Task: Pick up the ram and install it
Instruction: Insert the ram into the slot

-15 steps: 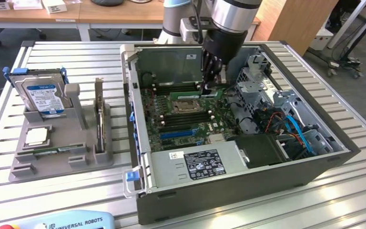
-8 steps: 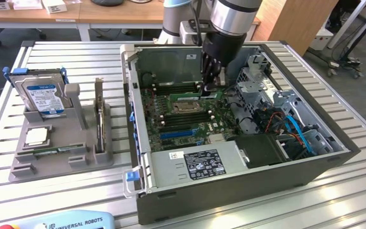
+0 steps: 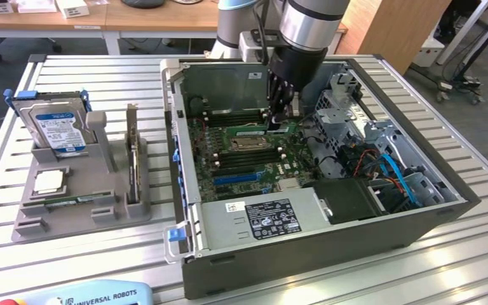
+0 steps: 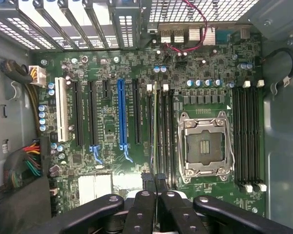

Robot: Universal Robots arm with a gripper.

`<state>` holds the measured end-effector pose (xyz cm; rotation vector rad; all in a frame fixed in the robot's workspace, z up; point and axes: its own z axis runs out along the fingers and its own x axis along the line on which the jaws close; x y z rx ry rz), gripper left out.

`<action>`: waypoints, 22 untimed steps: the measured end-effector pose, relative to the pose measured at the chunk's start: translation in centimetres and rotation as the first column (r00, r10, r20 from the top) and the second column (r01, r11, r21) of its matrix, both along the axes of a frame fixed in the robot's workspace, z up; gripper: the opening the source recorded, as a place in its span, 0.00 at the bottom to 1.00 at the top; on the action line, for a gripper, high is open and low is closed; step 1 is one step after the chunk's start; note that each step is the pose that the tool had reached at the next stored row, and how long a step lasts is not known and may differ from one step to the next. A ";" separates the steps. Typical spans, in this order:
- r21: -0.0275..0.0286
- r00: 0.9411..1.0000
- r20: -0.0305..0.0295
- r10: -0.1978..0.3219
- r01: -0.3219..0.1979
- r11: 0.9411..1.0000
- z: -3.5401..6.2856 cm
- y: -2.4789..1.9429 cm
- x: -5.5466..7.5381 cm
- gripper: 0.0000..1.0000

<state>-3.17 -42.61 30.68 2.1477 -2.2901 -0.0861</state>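
My gripper (image 3: 279, 121) reaches down into the open computer case (image 3: 312, 254), over the motherboard between the CPU socket (image 3: 246, 140) and the blue slot. It is shut on the ram (image 4: 155, 126), a thin green stick that the wrist view shows edge-on between the black fingers (image 4: 145, 204). In that view the ram hangs in line with the bank of dark memory slots (image 4: 162, 136) beside the CPU socket (image 4: 205, 146). I cannot tell whether its lower edge touches a slot. In the exterior view a bit of the green ram (image 3: 286, 127) shows under the fingers.
On the exterior view's left a grey holder (image 3: 83, 216) carries a blue-labelled hard drive (image 3: 58, 127), an upright expansion card (image 3: 132, 146), a square chip (image 3: 49, 182) and a green stick (image 3: 79, 199). Inside the case are a power supply (image 3: 261, 219), drive cages (image 3: 345, 117) and cables (image 3: 396, 175).
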 end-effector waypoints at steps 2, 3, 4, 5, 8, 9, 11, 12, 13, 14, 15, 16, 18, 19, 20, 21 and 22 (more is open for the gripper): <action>0.000 1.000 0.001 0.000 0.000 1.000 -0.02 0.00 0.0 0.12; 0.000 1.000 0.001 0.001 -0.001 1.000 -0.03 0.00 0.0 0.12; 0.000 1.000 0.001 0.001 -0.001 1.000 -0.03 0.00 0.0 0.12; 0.000 1.000 0.001 0.002 -0.002 1.000 -0.03 0.00 0.0 0.12; 0.000 1.000 0.001 0.003 -0.003 1.000 -0.04 0.00 0.0 0.12; 0.000 1.000 0.001 0.003 -0.003 1.000 -0.03 0.00 0.0 0.12; 0.000 1.000 0.001 0.003 -0.003 1.000 -0.04 0.00 0.0 0.12; 0.000 1.000 0.001 0.003 -0.003 1.000 -0.07 0.00 0.0 0.12; 0.001 1.000 0.001 0.003 -0.003 1.000 -0.10 0.01 0.0 0.12; 0.000 1.000 0.001 0.004 -0.004 1.000 -0.13 0.00 0.0 0.12; 0.000 1.000 0.001 0.006 -0.006 1.000 -0.13 0.00 0.0 0.12; 0.000 1.000 0.001 0.009 -0.009 1.000 -0.15 0.00 0.0 0.12; 0.000 1.000 0.001 0.014 -0.014 1.000 -0.18 0.00 0.0 0.12; 0.000 1.000 0.001 0.016 -0.016 1.000 -0.18 0.00 0.0 0.12; 0.000 1.000 0.001 0.016 -0.016 1.000 -0.18 0.00 0.0 0.12; 0.000 1.000 0.001 0.016 -0.016 1.000 -0.18 0.00 0.0 0.12; 0.000 1.000 0.001 0.016 -0.016 1.000 -0.20 0.00 0.0 0.12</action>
